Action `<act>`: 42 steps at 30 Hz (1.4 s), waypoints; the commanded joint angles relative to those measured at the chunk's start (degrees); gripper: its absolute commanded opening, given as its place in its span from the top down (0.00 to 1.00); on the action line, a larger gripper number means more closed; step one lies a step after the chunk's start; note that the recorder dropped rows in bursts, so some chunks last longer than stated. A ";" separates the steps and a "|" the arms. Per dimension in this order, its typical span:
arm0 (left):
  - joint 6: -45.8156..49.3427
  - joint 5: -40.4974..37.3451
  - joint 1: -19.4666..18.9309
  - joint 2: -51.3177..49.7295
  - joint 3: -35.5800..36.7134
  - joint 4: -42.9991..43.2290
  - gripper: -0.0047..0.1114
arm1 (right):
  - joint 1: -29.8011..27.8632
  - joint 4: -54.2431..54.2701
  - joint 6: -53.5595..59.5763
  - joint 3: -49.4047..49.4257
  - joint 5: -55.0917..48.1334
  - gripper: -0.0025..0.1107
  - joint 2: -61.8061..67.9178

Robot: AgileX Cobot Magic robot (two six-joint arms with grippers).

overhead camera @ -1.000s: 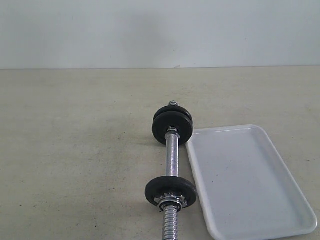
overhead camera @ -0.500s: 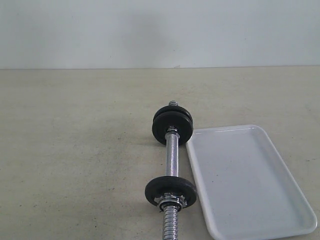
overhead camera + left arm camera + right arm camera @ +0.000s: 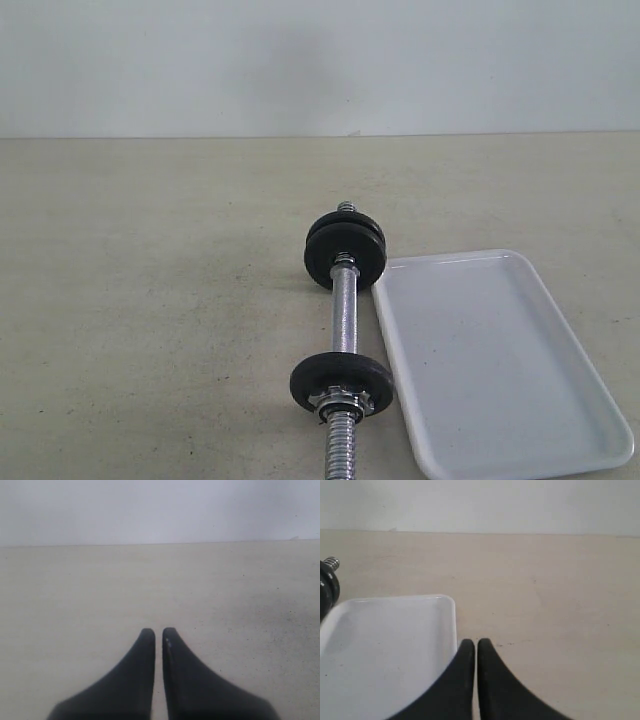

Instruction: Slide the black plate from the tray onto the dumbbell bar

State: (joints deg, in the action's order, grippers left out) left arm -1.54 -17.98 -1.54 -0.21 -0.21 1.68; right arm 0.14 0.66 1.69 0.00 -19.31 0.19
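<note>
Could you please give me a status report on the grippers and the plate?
Both jaws shut, empty: left gripper, right gripper. Tray bare; black discs all on bar. Nothing in the way.

The left claw (image 3: 158, 631) and the right claw (image 3: 475, 642) are black, smooth and matt, and look like moulded plastic or rubber. Just beside the right claw is the tray (image 3: 385, 650) — white plastic, smooth, with a soft gloss. On the tray's far side from that claw, the dumbbell bar (image 3: 344, 310) is bright chromed metal, fine-textured in the middle and threaded at the ends. Its black discs (image 3: 344, 250) are dull and matt, and the star nut (image 3: 345, 402) is shiny metal. The table (image 3: 150, 300) under both claws is beige and matt — faintly speckled.
</note>
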 commanded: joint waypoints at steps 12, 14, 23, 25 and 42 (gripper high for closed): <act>0.04 -0.06 -0.17 0.21 0.21 0.27 0.92 | -2.98 0.78 -2.36 0.00 -0.02 0.98 -0.19; 0.04 -0.06 -0.17 0.21 0.21 0.27 0.92 | -2.98 0.67 -2.36 0.00 -0.02 0.98 -0.19; 0.04 -0.06 -0.17 0.21 0.21 0.27 0.92 | -2.98 0.67 -2.20 0.00 0.14 0.98 -0.19; 0.04 -0.06 -0.17 0.21 0.21 0.27 0.92 | -2.75 0.67 -2.20 0.00 0.14 0.98 -0.19; 0.04 -0.06 -0.17 0.21 0.21 0.27 0.92 | -0.75 0.24 -1.69 0.00 0.14 0.98 -0.19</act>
State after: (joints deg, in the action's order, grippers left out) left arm -1.54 -17.98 -1.54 -0.21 -0.21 1.68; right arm -0.75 1.41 0.00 0.00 -19.31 0.19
